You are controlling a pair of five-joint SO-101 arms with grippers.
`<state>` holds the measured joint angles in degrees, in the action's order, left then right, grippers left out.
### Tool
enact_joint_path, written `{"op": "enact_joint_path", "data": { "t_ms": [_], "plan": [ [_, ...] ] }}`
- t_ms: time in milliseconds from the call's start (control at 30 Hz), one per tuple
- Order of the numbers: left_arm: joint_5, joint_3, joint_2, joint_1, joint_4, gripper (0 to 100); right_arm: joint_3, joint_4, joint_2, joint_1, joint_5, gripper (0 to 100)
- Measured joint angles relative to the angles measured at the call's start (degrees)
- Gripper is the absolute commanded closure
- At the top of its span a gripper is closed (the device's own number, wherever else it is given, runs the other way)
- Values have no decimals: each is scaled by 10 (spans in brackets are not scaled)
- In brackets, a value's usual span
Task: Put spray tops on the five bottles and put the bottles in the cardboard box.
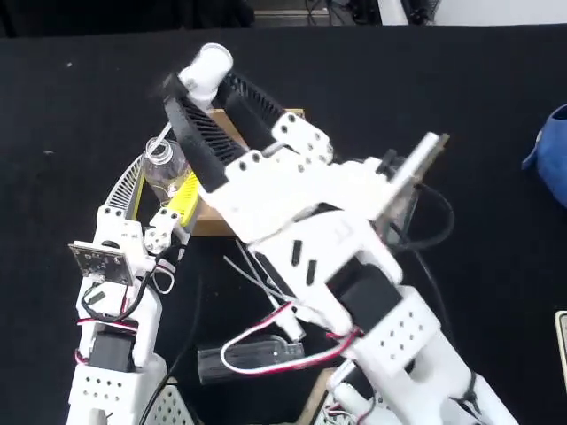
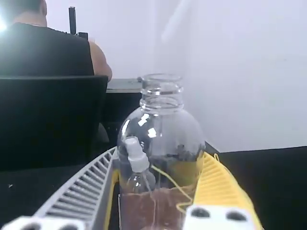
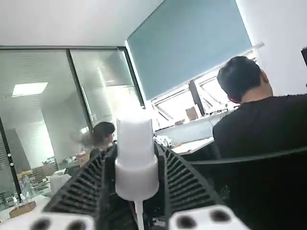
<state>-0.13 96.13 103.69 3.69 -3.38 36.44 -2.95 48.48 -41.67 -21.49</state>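
Observation:
My left gripper [image 1: 164,177] is shut on a clear bottle [image 1: 159,164] and holds it upright over the edge of the cardboard box [image 1: 211,225]. In the left wrist view the bottle [image 2: 160,129] stands between the white and yellow fingers, its neck bare and open. My right gripper [image 1: 204,81], with black ribbed fingers, is shut on a white spray top [image 1: 207,66], up and to the right of the bottle's mouth. The right wrist view shows that spray top [image 3: 136,158] with its thin dip tube hanging down. Seen through the held bottle is a small bottle with a spray top [image 2: 134,158] over brown cardboard [image 2: 144,206].
Another clear bottle [image 1: 213,363] lies on its side on the black table near the arm bases, under red and white cables. A blue object [image 1: 554,159] sits at the right edge. The right arm's body covers most of the box.

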Motion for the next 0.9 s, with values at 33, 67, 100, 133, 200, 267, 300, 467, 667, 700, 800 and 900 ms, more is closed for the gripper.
{"op": "enact_joint_path", "data": {
  "t_ms": [33,67,100,133,200,267,300,467,667,700,800,900],
  "plan": [
    [0,0,0,0,0,970,0,-7,-13,0,0,987],
    [0,0,0,0,0,970,0,-13,-25,1,0,987],
    [0,0,0,0,0,970,0,-19,-36,4,0,987],
    [0,0,0,0,0,970,1,-23,-43,8,0,987],
    [0,0,0,0,0,970,1,-26,-46,12,0,987],
    [0,0,0,0,0,970,1,-28,-45,13,0,987],
    [0,0,0,0,0,970,1,-28,-45,13,0,987],
    [0,0,0,0,0,970,1,-28,-44,25,0,987],
    [0,0,0,0,3,970,1,-28,-43,48,0,987],
    [0,0,0,0,3,970,1,-28,-43,48,0,987],
    [0,0,0,0,3,970,1,-28,-43,48,0,987],
    [0,0,0,0,3,970,1,-28,-43,48,0,987]
  ]
}}
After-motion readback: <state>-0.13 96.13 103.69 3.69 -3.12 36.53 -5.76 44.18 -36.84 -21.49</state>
